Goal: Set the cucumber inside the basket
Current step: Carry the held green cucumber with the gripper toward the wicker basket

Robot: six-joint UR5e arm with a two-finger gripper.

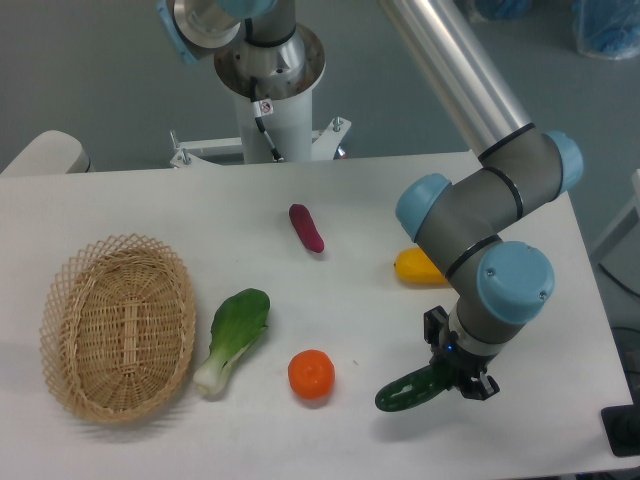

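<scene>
Cucumber [412, 389] is being pinched by gripper [452, 375] jaws nr. tabletop front edge; should be lifted level before basket [118, 325].

Single fixed camera, high, facing the arm's base [268, 60] across the table [400, 190] and tilted down. Mid range: far edge and right edge in frame, near edge cut off at left. Basket [118, 326] near the left edge. Gripper [455, 375] partly hidden, probably by the wrist. No second view.
</scene>
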